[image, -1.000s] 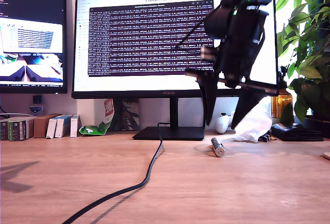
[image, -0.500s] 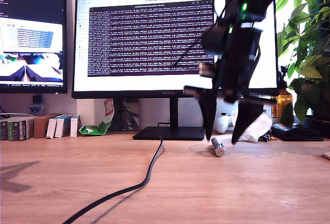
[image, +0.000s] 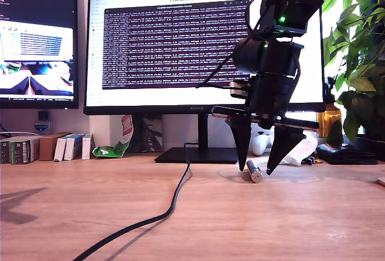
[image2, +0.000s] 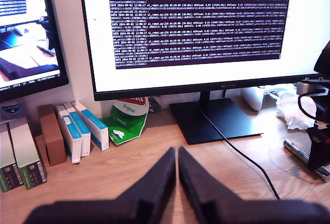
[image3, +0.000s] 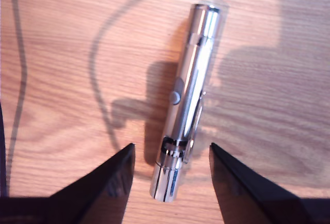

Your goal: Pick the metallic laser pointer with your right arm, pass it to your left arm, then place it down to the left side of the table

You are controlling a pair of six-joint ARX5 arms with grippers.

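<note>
My second hand (image: 255,171) points down, jaws straddling the laser pointer (image3: 184,102).

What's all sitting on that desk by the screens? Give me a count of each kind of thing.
Monitors: 2
Small boxes: 7 or so, partly cut off
Green-and-white packet: 1
Black cable: 1
Metallic laser pointer: 1
Potted plant: 1
Total: about 13

bright monitor (image: 174,44) glare, soft shadows, slight blur.
</note>
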